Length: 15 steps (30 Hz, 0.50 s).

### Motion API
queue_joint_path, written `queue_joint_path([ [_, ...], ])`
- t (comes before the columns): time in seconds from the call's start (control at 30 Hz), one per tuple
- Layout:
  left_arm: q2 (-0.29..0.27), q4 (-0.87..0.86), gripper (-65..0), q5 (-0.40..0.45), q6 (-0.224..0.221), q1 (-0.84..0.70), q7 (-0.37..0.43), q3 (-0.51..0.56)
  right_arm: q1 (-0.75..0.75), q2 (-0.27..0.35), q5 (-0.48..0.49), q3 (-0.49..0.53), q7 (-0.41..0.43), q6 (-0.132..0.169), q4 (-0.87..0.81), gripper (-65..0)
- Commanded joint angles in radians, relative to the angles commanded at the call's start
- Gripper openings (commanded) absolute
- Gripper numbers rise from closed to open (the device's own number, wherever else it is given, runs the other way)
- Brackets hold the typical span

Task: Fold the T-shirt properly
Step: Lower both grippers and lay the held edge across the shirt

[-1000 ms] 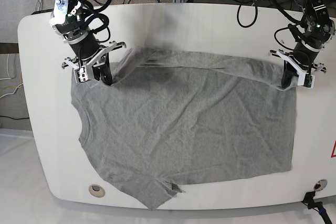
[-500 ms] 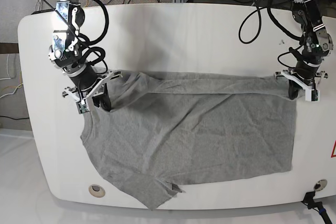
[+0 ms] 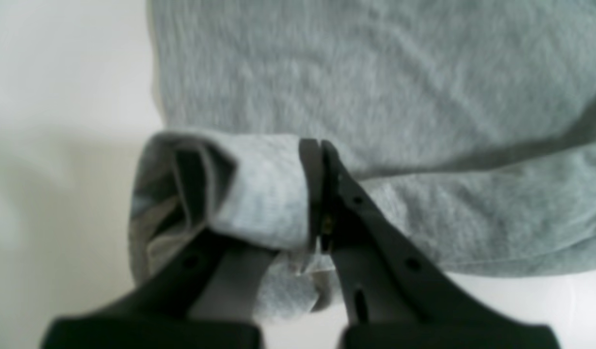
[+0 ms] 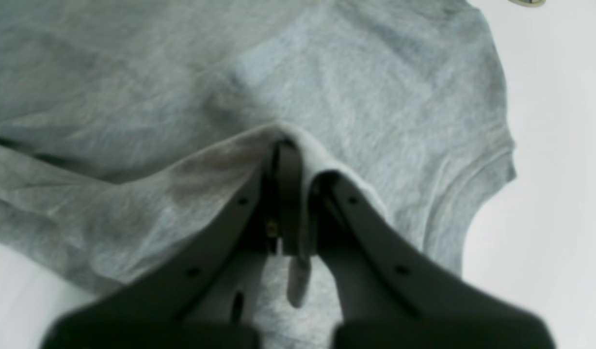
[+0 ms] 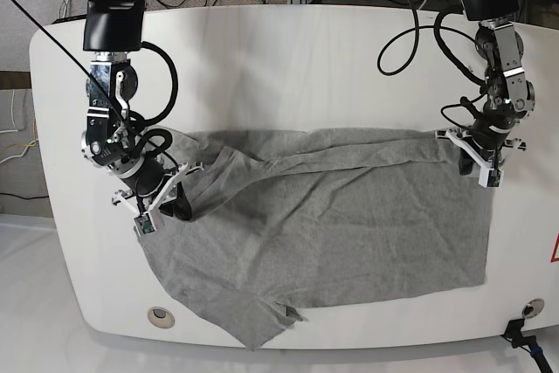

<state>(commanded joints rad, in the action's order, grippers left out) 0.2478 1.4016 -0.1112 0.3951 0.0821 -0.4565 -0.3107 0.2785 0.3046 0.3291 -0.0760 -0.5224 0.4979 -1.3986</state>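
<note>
T-shirt, plain heather-grey knit (image 5: 349,233), spread across centre of base view on white table (image 5: 288,50). Our black left gripper (image 5: 476,163) and black right gripper (image 5: 175,207) both clamped on its cloth.

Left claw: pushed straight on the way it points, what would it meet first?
Probably the heather-grey cotton T-shirt: its lower layer lies just ahead of the black claw, though the gap is unclear.
</note>
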Motion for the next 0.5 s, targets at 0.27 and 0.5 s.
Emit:
queue_joint_path([
  [0.27,0.005,-0.074,-65.0,0.037,0.0,0.091,0.006,0.0,0.077,0.026,-0.002,0.091,0.078,-0.003,0.138,-65.0],
  [0.5,0.005,-0.114,-65.0,0.092,0.0,0.132,0.063,-0.005,0.112,0.028,-0.035,0.092,0.129,-0.005,0.201,-65.0],
])
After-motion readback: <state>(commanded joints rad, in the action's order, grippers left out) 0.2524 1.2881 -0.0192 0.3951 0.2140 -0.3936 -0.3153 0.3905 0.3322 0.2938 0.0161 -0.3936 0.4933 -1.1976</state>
